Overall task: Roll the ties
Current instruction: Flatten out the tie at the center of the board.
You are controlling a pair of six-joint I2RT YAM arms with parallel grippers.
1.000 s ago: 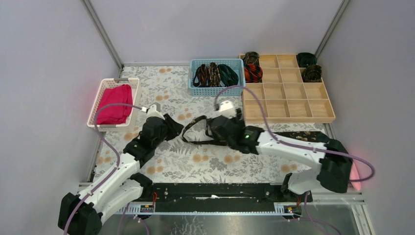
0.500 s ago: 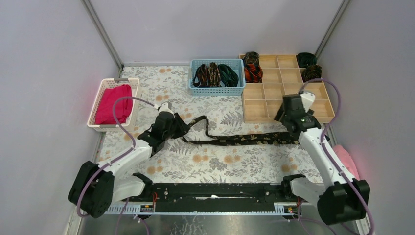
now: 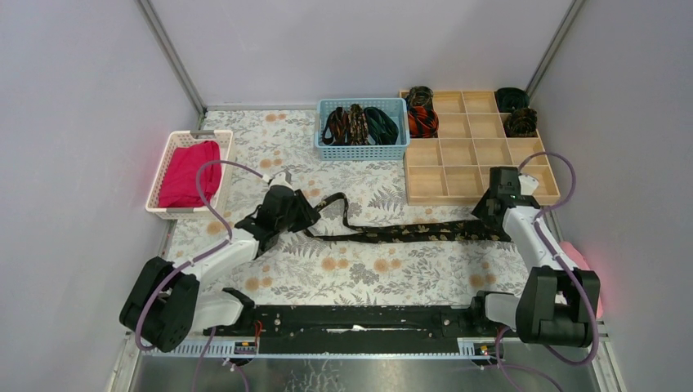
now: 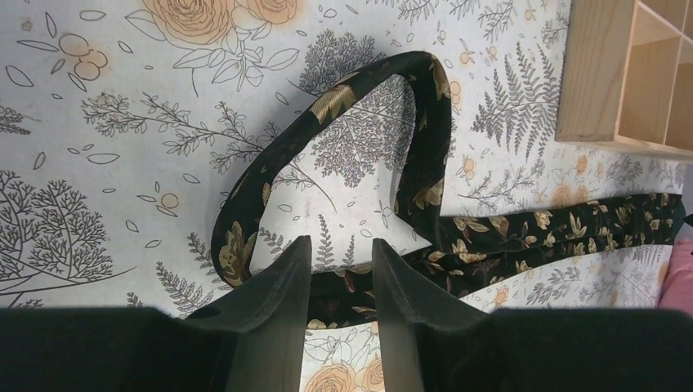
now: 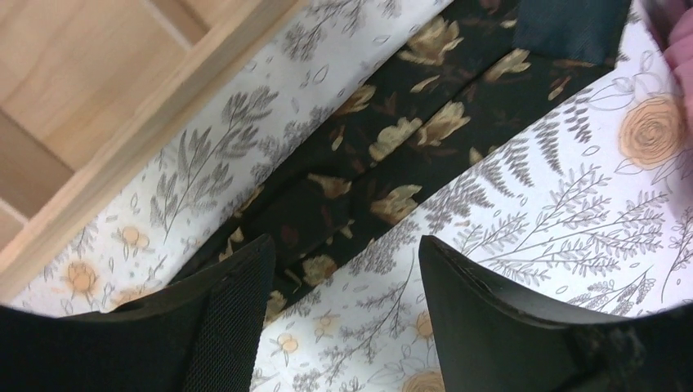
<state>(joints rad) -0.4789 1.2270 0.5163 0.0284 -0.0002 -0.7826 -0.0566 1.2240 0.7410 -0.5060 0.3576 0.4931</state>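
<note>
A black tie (image 3: 409, 233) with gold flecks lay stretched across the floral table cover (image 3: 368, 269), running from the left gripper (image 3: 307, 217) to the right gripper (image 3: 485, 224), just in front of the wooden tray (image 3: 462, 181). Near its left end the strip rose into a loop and doubled back on itself. In the left wrist view that gripper's jaws stood a little apart, with the cover showing through the gap. The tie's narrow strip crossed the gap right at the fingertips (image 4: 286, 269) and passed beneath both. Whether they pressed on it could not be told. The right gripper's jaws were spread wide. The tie's broader part ran slantwise on the cover between and beyond the two fingers (image 5: 237, 302), and no contact with either could be seen. Four coiled ties (image 3: 422, 121) sat in the far compartments of the tray, and more ties (image 3: 359, 124) lay bunched in the blue basket (image 3: 359, 151) beside it
</note>
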